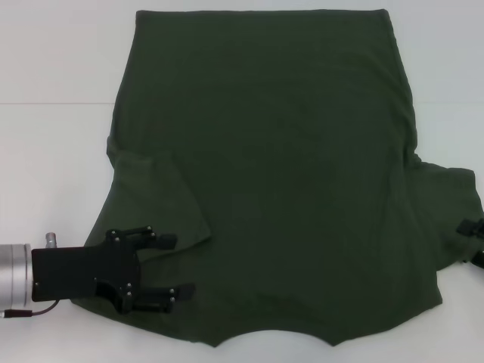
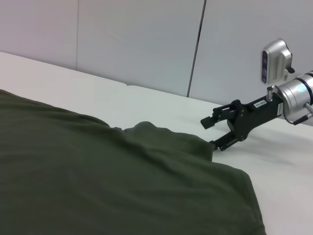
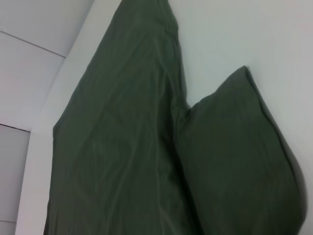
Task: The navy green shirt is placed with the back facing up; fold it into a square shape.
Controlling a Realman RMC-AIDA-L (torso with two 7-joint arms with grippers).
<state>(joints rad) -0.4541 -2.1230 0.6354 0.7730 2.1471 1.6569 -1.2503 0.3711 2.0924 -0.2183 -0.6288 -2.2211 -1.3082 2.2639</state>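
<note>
The navy green shirt (image 1: 287,174) lies flat with its plain back up, collar toward me and hem at the far side. Its left sleeve (image 1: 155,197) is folded inward onto the body. My left gripper (image 1: 172,265) hovers open over the near left shoulder, with nothing between its fingers. The right sleeve (image 1: 446,204) still spreads outward on the table. At that sleeve's outer edge, my right gripper (image 1: 473,242) is barely in the head view. The left wrist view shows this right gripper (image 2: 215,133) open, its lower finger touching the sleeve (image 2: 166,137) edge. The right wrist view shows shirt, sleeve, table and wall.
The white table (image 1: 53,151) surrounds the shirt, with bare surface on the left and at the far right. A pale panelled wall (image 2: 137,44) rises behind the table in the left wrist view.
</note>
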